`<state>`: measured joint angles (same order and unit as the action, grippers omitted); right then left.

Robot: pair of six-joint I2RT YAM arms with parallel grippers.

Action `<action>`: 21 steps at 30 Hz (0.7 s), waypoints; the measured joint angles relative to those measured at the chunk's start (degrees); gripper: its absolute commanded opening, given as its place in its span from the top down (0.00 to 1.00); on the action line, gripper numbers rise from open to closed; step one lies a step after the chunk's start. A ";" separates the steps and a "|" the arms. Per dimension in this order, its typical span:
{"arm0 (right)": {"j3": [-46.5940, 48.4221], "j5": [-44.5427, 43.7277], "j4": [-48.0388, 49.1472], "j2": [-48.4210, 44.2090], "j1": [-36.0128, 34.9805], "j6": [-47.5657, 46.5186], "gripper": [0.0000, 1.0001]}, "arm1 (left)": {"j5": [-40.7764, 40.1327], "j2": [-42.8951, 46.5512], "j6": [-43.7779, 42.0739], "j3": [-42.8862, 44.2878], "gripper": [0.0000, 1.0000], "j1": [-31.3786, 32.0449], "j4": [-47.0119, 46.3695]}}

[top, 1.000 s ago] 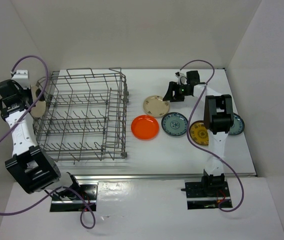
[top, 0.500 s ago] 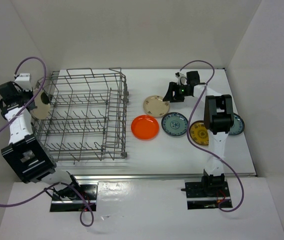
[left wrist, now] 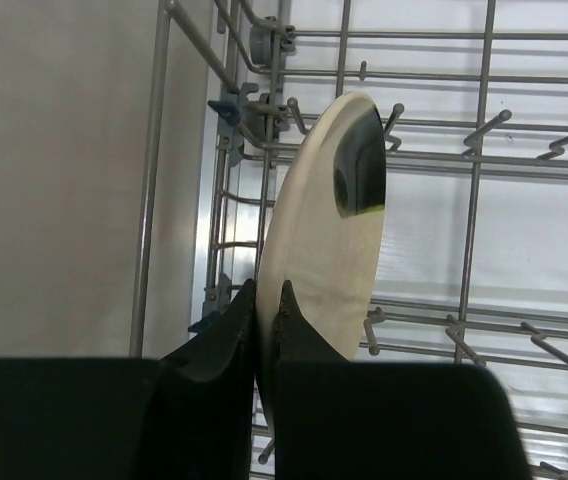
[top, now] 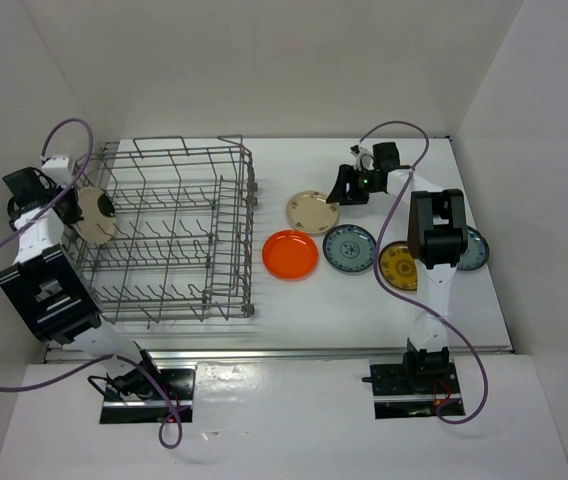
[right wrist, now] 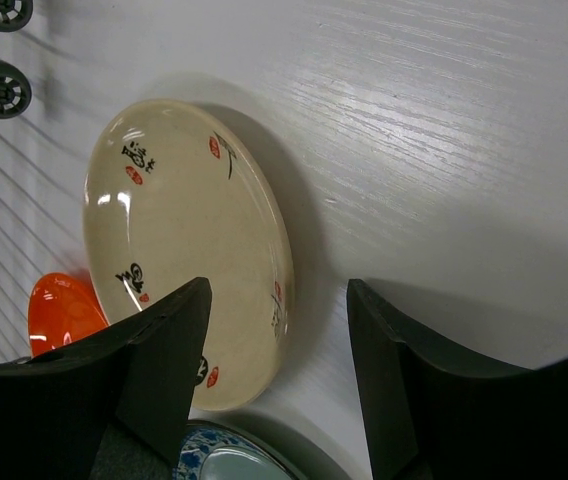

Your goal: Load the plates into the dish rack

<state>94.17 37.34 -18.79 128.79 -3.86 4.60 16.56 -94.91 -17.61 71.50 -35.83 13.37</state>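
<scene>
Plates, quick rundown, everything placed off the dish rack (top: 164,235).

The left gripper (left wrist: 269,300) has its fingers (left wrist: 214,345) pinched together on the left rim of the first cream plate (left wrist: 329,250), the one with a dark blotch near its top. That plate stands on edge, leaning a little, right up against the rack's left wall. From the top camera it overlaps the left-side wires. I honestly can't tell whether it's sitting between any tines.

The rest lie flat on the desk (top: 294,300), right of the rack:
- The orange-red plate (top: 290,254) is the closest to the rack.
- The second cream plate (top: 312,211), with small dark and red marks, is just behind the orange one.
- The blue-and-white plate (top: 349,248) comes next, further from the rack.
- The yellow plate (top: 399,266) is further out again.
- One more dark-rimmed plate (top: 476,248) is furthest from the rack, half hidden behind the right arm (top: 434,230).

The right gripper (right wrist: 279,290) hangs low over the far-from-rack edge of the second cream plate. Its fingers (right wrist: 164,350) are spread apart with the rim in the gap. Nothing is gripped, and I can't tell if a finger touches the plate.
</scene>
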 measured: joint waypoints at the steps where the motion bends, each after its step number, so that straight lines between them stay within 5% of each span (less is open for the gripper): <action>1: 0.00 -0.07 -0.02 0.00 -0.02 0.00 0.35 | 0.37 -0.31 0.04 0.42 1.00 0.00 0.09; 6: 0.00 -0.59 -0.76 0.00 -0.13 0.00 0.46 | 1.05 -3.89 1.14 4.83 0.94 0.00 2.60; 7: 0.00 -0.66 -0.90 0.02 -0.15 -0.04 0.48 | 1.16 -4.57 1.44 5.64 0.88 0.00 3.32; 8: 0.00 -0.90 -1.09 0.00 -0.28 -0.04 0.49 | 1.33 -5.11 1.66 6.34 0.68 -0.04 4.20; 9: 0.00 -1.03 -1.40 0.02 -0.35 0.00 0.49 | 1.73 -5.49 2.05 6.93 0.60 -0.04 5.01; 16: 0.00 -1.66 -1.84 0.02 -1.18 -0.04 0.52 | -0.92 -6.01 2.78 7.91 0.36 1.49 5.33; 19: 0.00 -2.16 -1.97 0.02 -1.36 -0.22 0.66 | -3.56 -5.16 2.80 7.91 0.31 3.10 5.66; 21: -0.02 -2.49 -2.47 0.02 -1.38 -0.63 0.86 | -5.97 -3.43 2.89 7.91 0.28 4.24 6.40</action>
<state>94.15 34.85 -21.26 128.81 -5.23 3.97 10.59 -98.35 -14.72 79.42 -31.59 19.77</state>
